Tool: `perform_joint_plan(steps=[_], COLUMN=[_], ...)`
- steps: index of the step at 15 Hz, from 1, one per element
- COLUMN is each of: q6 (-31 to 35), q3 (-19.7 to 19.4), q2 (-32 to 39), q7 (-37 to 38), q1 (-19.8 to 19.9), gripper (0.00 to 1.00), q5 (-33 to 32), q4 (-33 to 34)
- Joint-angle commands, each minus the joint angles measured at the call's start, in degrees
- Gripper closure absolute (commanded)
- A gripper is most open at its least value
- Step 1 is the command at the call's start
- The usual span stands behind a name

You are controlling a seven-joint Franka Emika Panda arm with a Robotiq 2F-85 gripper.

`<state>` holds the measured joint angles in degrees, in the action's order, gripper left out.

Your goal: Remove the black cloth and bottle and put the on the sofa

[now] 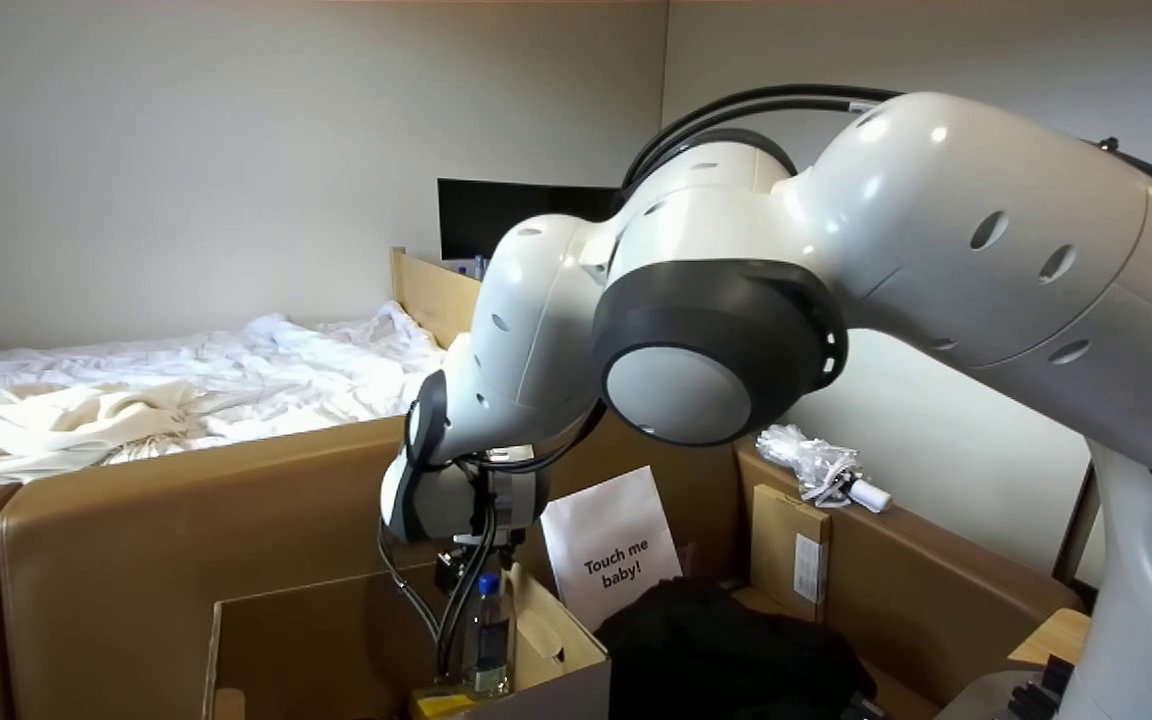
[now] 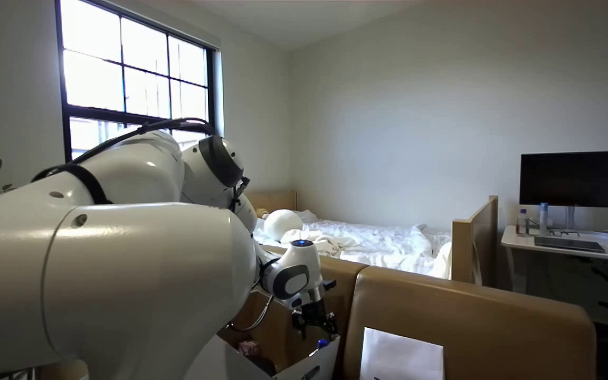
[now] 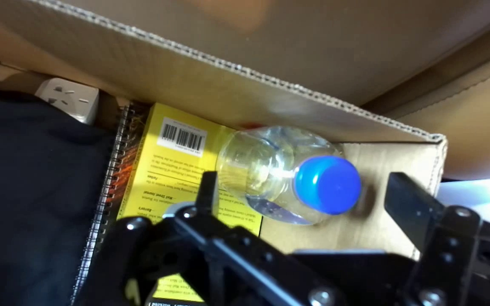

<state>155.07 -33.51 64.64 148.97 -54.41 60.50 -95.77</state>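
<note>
The end effector (image 3: 306, 191) is spread above the bottle (image 3: 277, 172), gaps being left either side of its blue cap (image 3: 328, 185). Near a corner of the cardboard box (image 3: 228, 66), the bottle is contained with a yellow book (image 3: 172, 170) and black cloth (image 3: 32, 191).

Window (image 2: 143, 47) is blown out in an exterior view. Specular spots on arm (image 1: 786, 220), both exterior views. Wrist view: glare on bottle (image 3: 270, 170), book (image 3: 172, 170) print soft.

Inside the box (image 3: 177, 76), in the wrist view, we see cloth (image 3: 32, 195) left of the bottle (image 3: 287, 174); a monitor (image 2: 581, 179) stands near the table's (image 2: 520, 241) far edge.
</note>
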Motion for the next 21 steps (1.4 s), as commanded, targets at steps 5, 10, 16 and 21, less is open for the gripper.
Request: perform_joint_plan(steps=[5,10,16,21], q6=[11.2,6.5,5.6,-2.5], q3=[19.3,16.8,27.8,24.4], q2=[-3.0,-4.1,-6.9,-8.7], q7=[-0.2,-1.0,-0.3,0.4], q1=[18.8,17.7,27.3,26.7], gripper=[0.00,0.47,0.85,1.00], q5=[-11.3,-8.9,-19.1,-19.8], q4=[2.9,2.8,2.5,1.8])
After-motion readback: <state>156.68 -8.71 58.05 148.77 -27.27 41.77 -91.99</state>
